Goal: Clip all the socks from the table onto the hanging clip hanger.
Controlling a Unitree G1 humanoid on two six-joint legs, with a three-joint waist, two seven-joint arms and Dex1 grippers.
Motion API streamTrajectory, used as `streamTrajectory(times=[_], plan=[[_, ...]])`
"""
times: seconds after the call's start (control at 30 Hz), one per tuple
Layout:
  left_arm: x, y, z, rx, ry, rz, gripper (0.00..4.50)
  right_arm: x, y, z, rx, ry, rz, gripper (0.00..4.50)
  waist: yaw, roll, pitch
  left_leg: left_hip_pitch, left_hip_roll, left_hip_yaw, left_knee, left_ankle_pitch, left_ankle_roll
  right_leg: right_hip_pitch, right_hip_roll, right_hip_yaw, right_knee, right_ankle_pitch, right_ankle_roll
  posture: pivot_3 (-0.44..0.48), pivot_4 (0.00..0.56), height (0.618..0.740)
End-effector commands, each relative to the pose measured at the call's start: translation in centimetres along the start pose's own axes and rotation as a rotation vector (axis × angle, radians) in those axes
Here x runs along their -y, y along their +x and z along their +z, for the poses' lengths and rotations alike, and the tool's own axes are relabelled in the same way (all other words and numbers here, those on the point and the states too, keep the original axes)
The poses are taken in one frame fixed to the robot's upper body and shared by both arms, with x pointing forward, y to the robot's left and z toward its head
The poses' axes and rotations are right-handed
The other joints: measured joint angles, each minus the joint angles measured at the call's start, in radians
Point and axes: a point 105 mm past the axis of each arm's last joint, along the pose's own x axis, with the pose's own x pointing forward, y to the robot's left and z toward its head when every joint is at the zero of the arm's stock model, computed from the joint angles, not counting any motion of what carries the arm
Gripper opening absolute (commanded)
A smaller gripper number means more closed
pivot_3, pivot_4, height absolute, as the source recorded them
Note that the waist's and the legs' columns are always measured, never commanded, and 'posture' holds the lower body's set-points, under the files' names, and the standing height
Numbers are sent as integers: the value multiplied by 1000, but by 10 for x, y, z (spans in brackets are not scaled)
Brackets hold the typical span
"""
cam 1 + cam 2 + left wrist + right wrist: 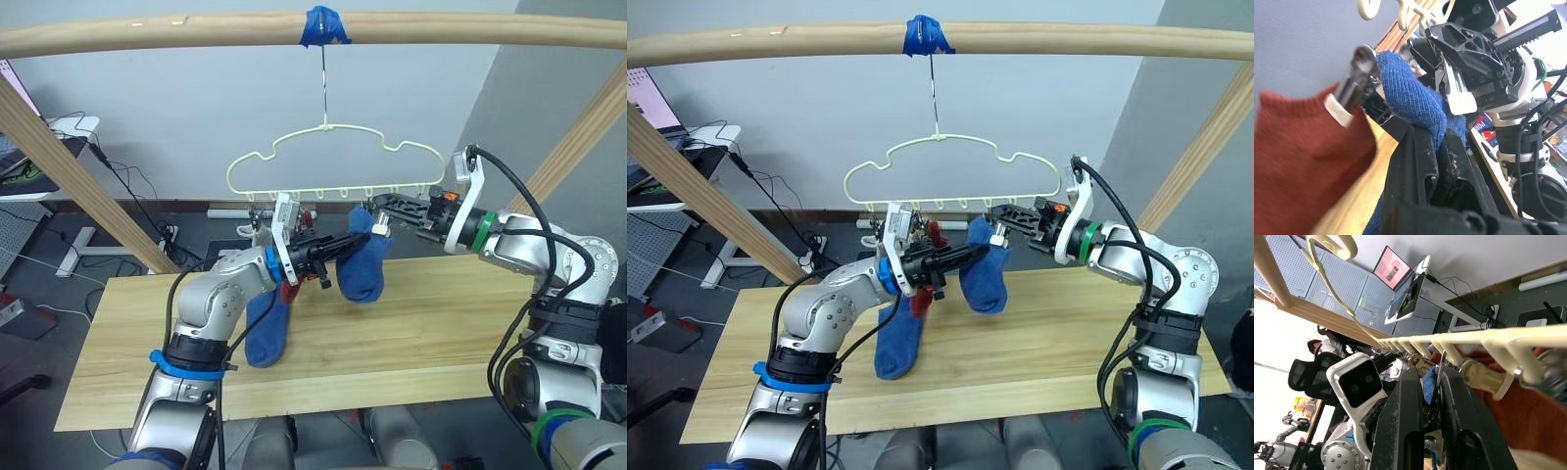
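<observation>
The pale-yellow clip hanger hangs over the table. My left gripper is shut on the cuff of a blue sock, holding it up just under the hanger's clips. From the right, my right gripper is shut on a silver clip right above that cuff. A rust-red sock hangs pinched in the neighbouring clip, mostly behind my left gripper. A second blue sock shows below my left forearm; its top is hidden.
The hanger's hook hangs from a thick wooden rail at a blue tape wrap. Slanted wooden posts stand at both sides. Behind the table are cables and desks on the floor.
</observation>
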Motion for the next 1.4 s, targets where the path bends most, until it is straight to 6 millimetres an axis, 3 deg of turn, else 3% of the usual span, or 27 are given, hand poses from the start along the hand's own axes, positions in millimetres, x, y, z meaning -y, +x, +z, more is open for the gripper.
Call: streamTrajectory(times=[0.03, 0.4, 1.03, 1.4], plan=[[5, -2, 14, 34, 42, -27, 33, -10, -3, 3, 16, -4, 33, 135, 0, 0, 0, 0, 0, 0, 0, 0, 0, 0, 0, 0, 0, 0, 0, -183, 177, 740], [7, -7, 14, 22, 42, -38, 33, -8, -5, 10, 36, 7, 5, 135, 1, 0, 0, 0, 0, 0, 0, 0, 0, 0, 0, 0, -1, 0, 0, -182, 177, 740], [3, 1, 23, 61, 49, -32, 33, -15, 2, -2, -3, -8, 32, 135, 4, 0, 0, -1, 0, 0, 0, 0, 0, 0, 0, 0, -1, 0, 0, -170, 177, 740], [4, 2, 22, 50, 52, -43, 0, -17, -6, 4, 29, -16, 41, 3898, 5, 0, 0, -1, 0, 0, 0, 0, 0, 0, 0, 0, -2, 0, 0, -181, 178, 740]])
